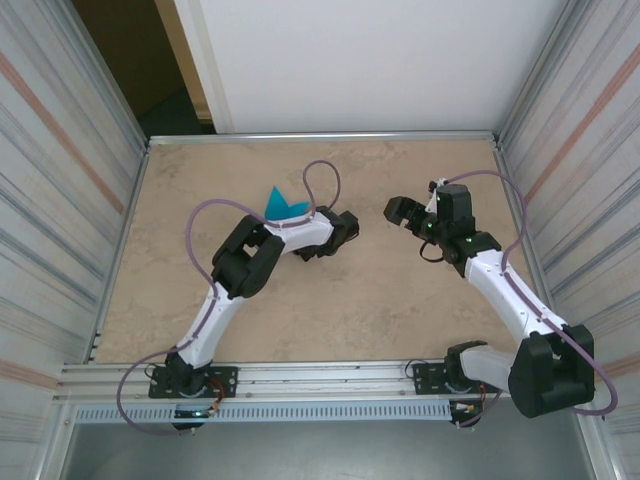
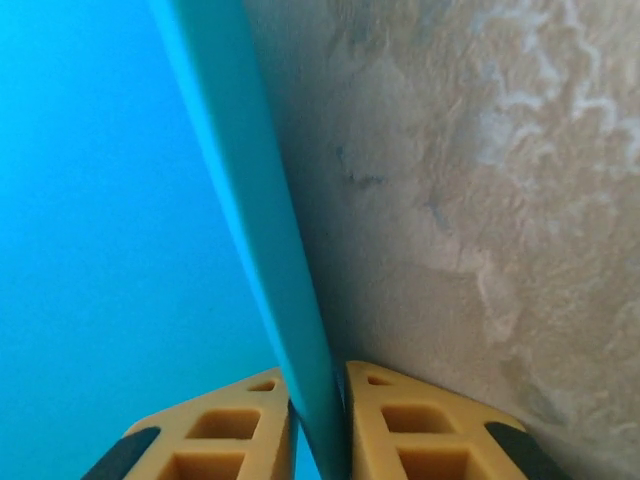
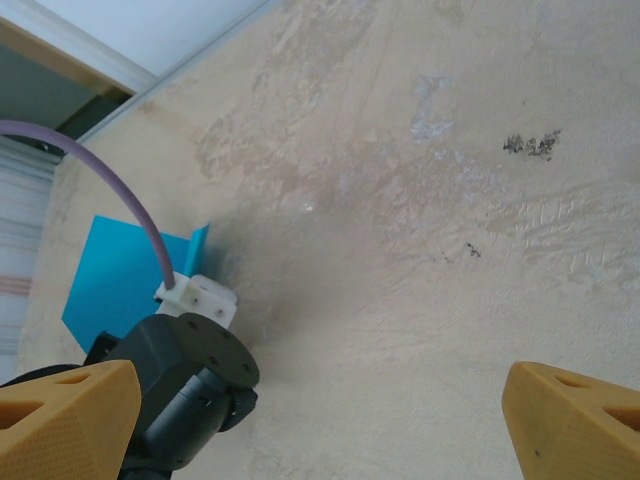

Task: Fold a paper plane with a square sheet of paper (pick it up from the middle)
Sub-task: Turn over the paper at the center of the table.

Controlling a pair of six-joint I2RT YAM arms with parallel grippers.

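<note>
My left gripper (image 2: 318,395) is slightly open around a crease of the teal paper sheet (image 1: 281,205), standing up toward the tabletop's (image 1: 330,310) far edge; right gripper (image 1: 402,212) gapes empty nearby; folding looks begun, the dart shape unfinished.

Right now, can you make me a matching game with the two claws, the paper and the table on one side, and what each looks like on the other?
1 left claw
2 right claw
3 paper
4 table

A beige, marbled
B wide open, empty
C slightly open around the paper's edge
D bright teal, creased

Pairs: 1-C, 2-B, 3-D, 4-A
</note>
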